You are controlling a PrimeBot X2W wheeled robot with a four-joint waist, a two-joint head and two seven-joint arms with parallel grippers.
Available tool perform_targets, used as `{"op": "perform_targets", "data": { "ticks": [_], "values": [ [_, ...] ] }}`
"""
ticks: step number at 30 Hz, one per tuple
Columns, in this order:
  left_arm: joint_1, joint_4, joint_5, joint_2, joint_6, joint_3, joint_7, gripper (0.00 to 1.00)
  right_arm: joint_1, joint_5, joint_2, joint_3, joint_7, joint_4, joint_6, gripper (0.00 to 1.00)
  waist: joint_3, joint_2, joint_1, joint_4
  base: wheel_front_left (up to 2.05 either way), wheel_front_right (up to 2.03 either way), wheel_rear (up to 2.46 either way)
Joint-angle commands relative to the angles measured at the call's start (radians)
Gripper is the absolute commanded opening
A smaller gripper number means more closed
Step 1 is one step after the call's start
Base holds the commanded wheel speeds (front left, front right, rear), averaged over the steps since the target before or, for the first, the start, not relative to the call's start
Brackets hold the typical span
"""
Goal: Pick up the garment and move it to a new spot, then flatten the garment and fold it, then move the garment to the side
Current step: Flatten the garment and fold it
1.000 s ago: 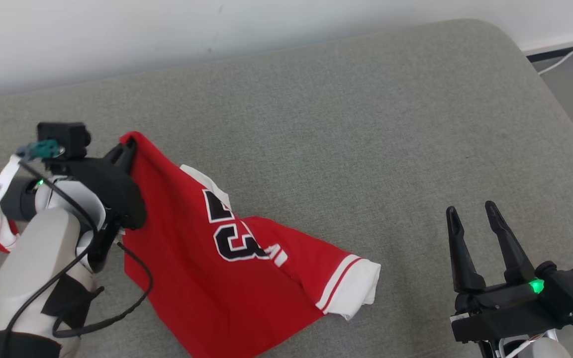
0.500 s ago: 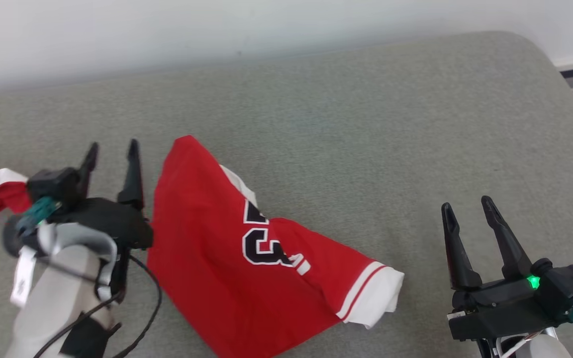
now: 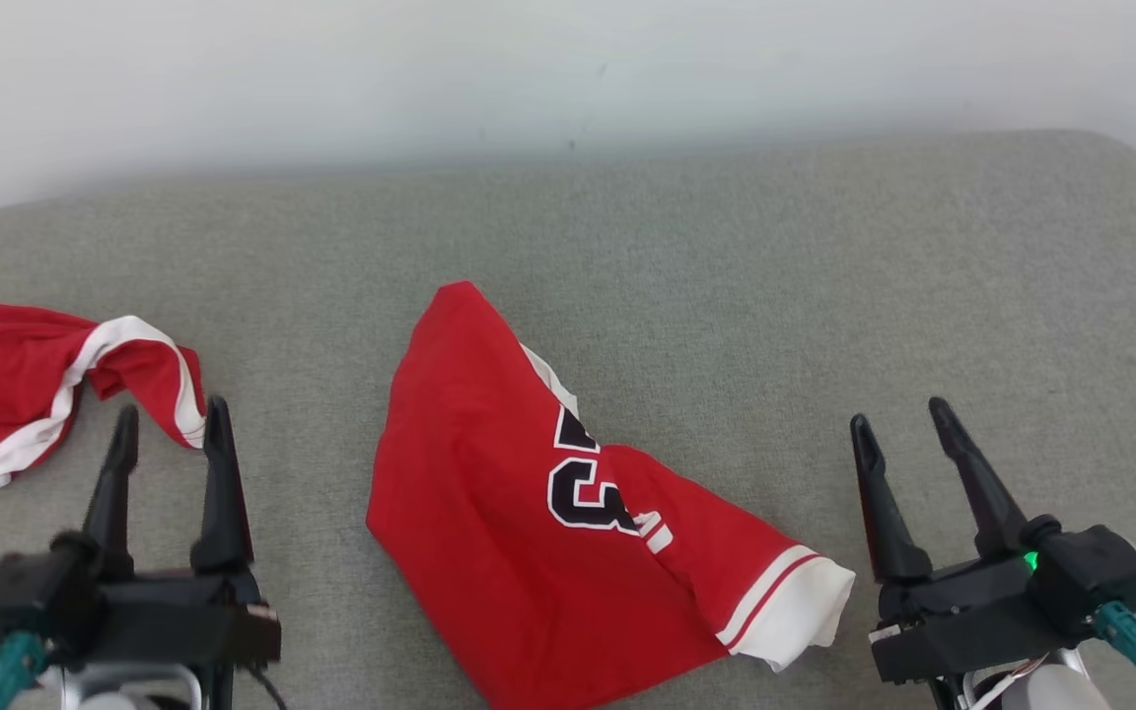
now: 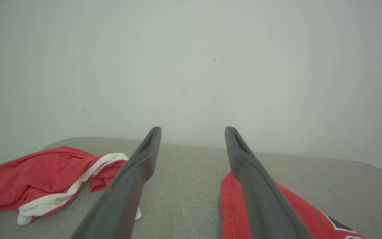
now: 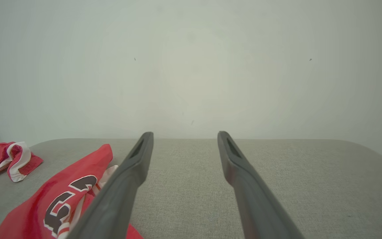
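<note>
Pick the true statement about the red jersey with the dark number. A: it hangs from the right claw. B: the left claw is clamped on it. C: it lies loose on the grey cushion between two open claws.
C: the jersey lies crumpled on the grey cushion, with the left claw and right claw both open and clear of it.

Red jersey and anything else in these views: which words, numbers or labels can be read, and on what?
"3": black, white-edged numeral on the red jersey; the digit beside it is partly folded under, unreadable.
White marks below the numeral: too small and creased to read.
</note>
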Motion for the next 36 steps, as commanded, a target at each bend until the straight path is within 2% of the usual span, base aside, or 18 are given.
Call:
{"op": "perform_targets", "data": {
  "ticks": [1, 8, 16, 26, 32, 36],
  "values": [
    [0.042, -0.024, 0.031, 0.013, -0.010, 0.000, -0.005, 1.00, 0.005, -0.009, -0.004, 0.006, -0.002, 0.016, 0.000, 1.00, -0.029, 0.0001, 0.0001, 0.019, 0.00, 0.00, 0.00],
    [0.138, -0.013, 0.116, 0.037, -0.018, -0.038, -0.005, 1.00, 0.042, -0.029, -0.017, 0.023, -0.002, 0.064, 0.000, 1.00, -0.077, 0.0001, 0.0001, 0.023, 0.00, 0.00, 0.00],
    [0.209, 0.015, 0.116, 0.015, -0.001, -0.043, -0.005, 1.00, 0.127, -0.013, -0.009, -0.005, -0.002, 0.052, 0.000, 1.00, -0.125, 0.0001, 0.0001, 0.010, 0.00, 0.00, 0.00],
    [0.210, 0.046, 0.108, 0.017, -0.007, -0.053, -0.003, 1.00, 0.155, -0.013, -0.003, -0.022, 0.008, 0.022, 0.000, 1.00, -0.128, 0.0001, 0.0001, -0.002, 0.00, 0.00, 0.00],
    [0.193, 0.070, 0.103, 0.016, -0.020, -0.068, 0.012, 1.00, 0.149, -0.014, -0.002, -0.022, 0.011, 0.013, 0.000, 1.00, -0.116, 0.0001, 0.0001, 0.005, 0.00, 0.00, 0.00],
    [0.172, 0.121, 0.091, 0.002, -0.063, -0.116, 0.060, 1.00, 0.140, -0.013, -0.001, -0.013, 0.014, 0.011, 0.000, 1.00, -0.097, 0.0001, 0.0001, 0.008, 0.00, 0.00, 0.00]
  ]
}}
